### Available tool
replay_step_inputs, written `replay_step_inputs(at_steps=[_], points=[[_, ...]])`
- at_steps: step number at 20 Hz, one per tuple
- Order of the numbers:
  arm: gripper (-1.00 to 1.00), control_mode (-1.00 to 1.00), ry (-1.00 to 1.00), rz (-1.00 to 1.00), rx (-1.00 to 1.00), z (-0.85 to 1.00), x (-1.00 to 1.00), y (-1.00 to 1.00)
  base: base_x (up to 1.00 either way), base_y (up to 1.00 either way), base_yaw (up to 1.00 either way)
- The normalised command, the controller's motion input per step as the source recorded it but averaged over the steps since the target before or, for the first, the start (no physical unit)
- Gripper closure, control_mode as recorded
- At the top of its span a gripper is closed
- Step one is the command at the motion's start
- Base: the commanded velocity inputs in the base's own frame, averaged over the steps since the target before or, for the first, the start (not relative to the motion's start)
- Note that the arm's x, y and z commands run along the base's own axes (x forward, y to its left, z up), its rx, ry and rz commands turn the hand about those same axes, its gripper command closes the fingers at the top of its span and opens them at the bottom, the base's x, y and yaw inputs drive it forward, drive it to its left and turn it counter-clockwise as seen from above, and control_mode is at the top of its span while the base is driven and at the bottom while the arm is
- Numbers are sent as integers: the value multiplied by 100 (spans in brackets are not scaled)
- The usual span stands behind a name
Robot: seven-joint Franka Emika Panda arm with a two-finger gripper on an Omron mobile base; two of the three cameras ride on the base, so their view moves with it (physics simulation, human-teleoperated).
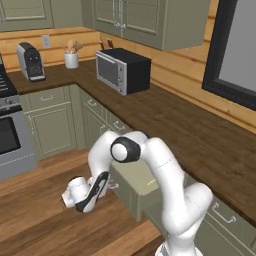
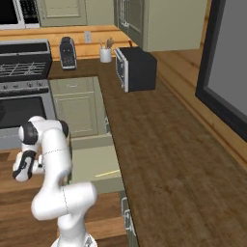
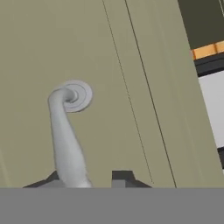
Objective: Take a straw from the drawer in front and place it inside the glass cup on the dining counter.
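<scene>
The wide sage-green drawer [image 1: 131, 176] stands pulled out from under the worktop, also seen from the right [image 2: 91, 161]. A thin pale yellow straw [image 1: 151, 184] lies on its floor near the right side [image 2: 107, 172]. My gripper [image 1: 109, 184] is low at the drawer front. In the hand view the drawer's panel [image 3: 131, 65] is close up, and its silver bar handle [image 3: 65, 140] runs down between my gripper's [image 3: 83, 180] fingertips. The jaws stand a little apart, with a gap between the handle and the right fingertip [image 3: 121, 177]. The glass cup and the dining counter are out of view.
A black microwave [image 1: 122, 70], a coffee machine [image 1: 31, 61] and a white utensil holder [image 1: 71, 60] stand on the dark wood worktop [image 1: 200, 135]. A stove [image 2: 24, 96] is to the left. Wooden floor [image 1: 40, 210] lies before the cabinets.
</scene>
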Motion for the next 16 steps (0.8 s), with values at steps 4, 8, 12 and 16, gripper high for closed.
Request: replay_step_inputs(at_steps=[4,8,12,16], points=[[-100,-100,5,14,10,27,-33,97,0,0,0],[-100,-100,18,8,32,47,-20,49,0,0,0],[-100,-100,47,5,59,48,-2,18,0,0,0],[-100,-100,58,7,68,37,0,16,0,0,0]])
